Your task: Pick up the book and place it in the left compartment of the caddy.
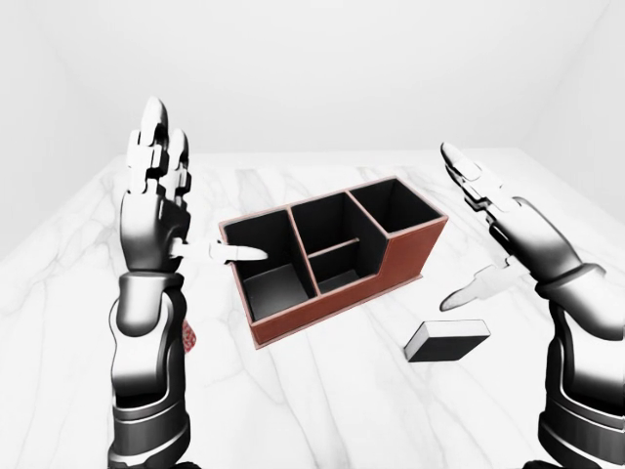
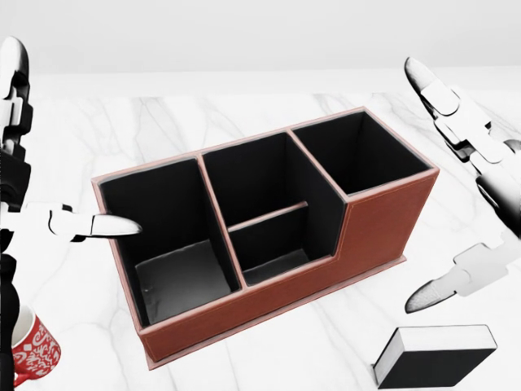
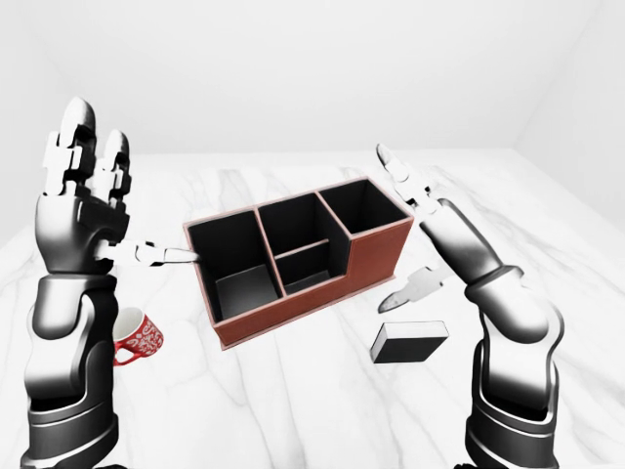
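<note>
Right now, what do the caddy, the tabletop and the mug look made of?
Caddy: looks like reddish-brown leather or leatherette, matte, with a paler edge trim; the inside is a flat black lining.
Tabletop: white marble look, grey veins, smooth with a slight sheen.
Mug: probably glazed ceramic, red with a white pattern and white inside; too small to be sure.
All are simulator renders, so materials are only apparent.

Caddy (image 2: 269,244) on the marble table (image 2: 163,114), book (image 2: 435,354) standing on its edge below and right of the caddy, apart from it, mug (image 3: 137,339) left of the caddy's lower left corner, well apart, all caddy compartments holding nothing
</note>
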Robot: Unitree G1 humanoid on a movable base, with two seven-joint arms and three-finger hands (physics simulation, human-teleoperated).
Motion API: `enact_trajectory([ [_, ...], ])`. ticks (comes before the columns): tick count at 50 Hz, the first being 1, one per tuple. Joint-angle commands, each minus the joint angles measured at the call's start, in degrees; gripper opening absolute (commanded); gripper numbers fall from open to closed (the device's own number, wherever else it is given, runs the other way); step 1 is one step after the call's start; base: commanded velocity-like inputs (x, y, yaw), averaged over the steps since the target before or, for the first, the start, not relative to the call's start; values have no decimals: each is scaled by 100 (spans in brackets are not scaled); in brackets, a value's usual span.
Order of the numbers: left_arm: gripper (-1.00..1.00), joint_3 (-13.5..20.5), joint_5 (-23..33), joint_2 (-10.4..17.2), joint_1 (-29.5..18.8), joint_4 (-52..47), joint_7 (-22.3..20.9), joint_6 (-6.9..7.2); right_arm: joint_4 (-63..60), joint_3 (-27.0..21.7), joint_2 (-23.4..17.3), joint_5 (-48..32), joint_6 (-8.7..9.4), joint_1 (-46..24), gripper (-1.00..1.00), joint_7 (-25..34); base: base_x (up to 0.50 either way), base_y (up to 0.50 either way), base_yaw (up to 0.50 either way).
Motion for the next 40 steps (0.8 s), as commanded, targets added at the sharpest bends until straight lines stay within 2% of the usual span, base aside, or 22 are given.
enact_trajectory([
  [1,100,539,-226,360,229,-119,-467,0,-271,-44,5,-388,0,80,100,0,0,0,0],
  [10,100,837,-397,547,321,-146,-558,0,-491,-197,-6,-355,0,172,100,0,0,0,0],
  [15,100,853,-382,547,359,-45,-512,0,-615,-141,-16,-447,0,144,100,0,0,0,0],
  [20,100,820,-331,545,346,124,-457,0,-1014,-370,-11,-275,0,324,100,0,0,0,0],
  [27,100,790,-297,540,316,164,-415,0,-1466,-891,201,-207,0,1080,100,0,0,0,0],
  [33,100,772,-286,528,311,225,-373,0,-1582,-792,457,-518,0,1261,100,0,0,0,0],
  [40,100,755,-107,577,292,317,-306,0,-1661,-932,776,-531,0,1615,100,0,0,0,0],
])
